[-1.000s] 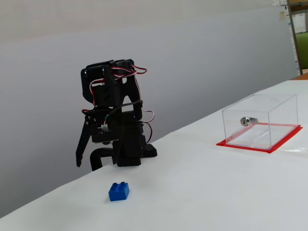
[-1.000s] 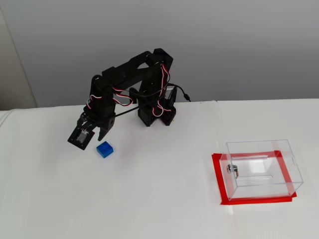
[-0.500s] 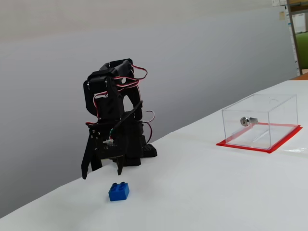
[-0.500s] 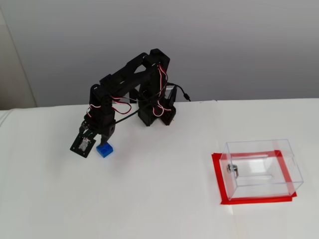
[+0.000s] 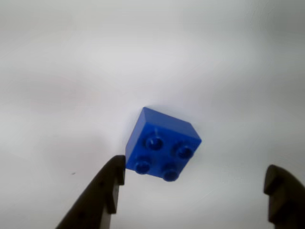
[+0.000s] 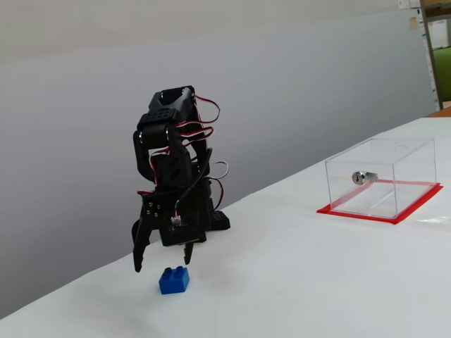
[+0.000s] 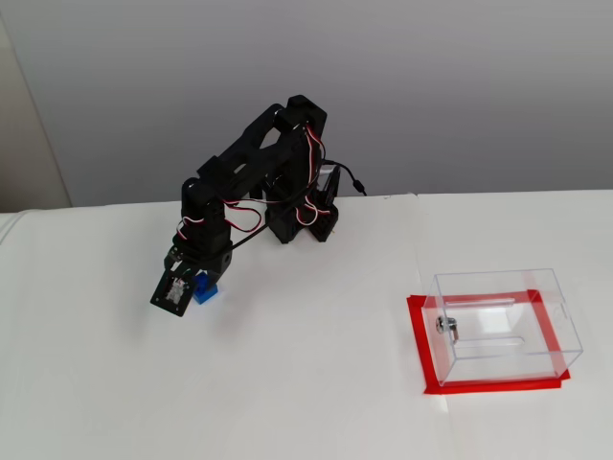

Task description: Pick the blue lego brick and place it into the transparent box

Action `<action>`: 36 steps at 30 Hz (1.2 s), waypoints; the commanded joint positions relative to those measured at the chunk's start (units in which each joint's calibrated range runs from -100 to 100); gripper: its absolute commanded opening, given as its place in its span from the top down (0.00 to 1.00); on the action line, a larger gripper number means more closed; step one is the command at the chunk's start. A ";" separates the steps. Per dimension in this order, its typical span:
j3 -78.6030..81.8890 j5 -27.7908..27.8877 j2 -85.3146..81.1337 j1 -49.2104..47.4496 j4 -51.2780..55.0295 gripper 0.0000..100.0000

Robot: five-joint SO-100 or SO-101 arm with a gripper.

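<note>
The blue lego brick [image 5: 162,143] lies studs-up on the white table, also seen as the brick [image 6: 173,280] in a fixed view. In the wrist view my gripper [image 5: 195,169] is open, its two dark fingers standing wide apart at the lower edge, the left fingertip close beside the brick. From the side, the gripper [image 6: 162,264] hangs just above the brick without gripping it. From above, the gripper [image 7: 187,295] covers part of the brick [image 7: 205,291]. The transparent box [image 6: 409,176] stands far off to the right, as does the box [image 7: 508,355] in the view from above.
The black arm base [image 7: 299,216] stands at the back of the white table [image 7: 306,383]. A silver lock cylinder [image 6: 359,177] sits on the box wall, and red tape [image 7: 418,345] frames the box base. A grey wall runs behind the table.
The arm has swung forward and lowered. The open gripper went from hanging beside the brick to straddling it from just above. The brick has not moved.
</note>
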 commanded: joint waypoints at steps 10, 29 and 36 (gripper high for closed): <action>0.77 -0.10 0.04 -0.30 -0.69 0.68; 4.12 0.06 0.29 0.22 -4.87 0.68; 6.56 0.21 0.21 0.36 -6.69 0.68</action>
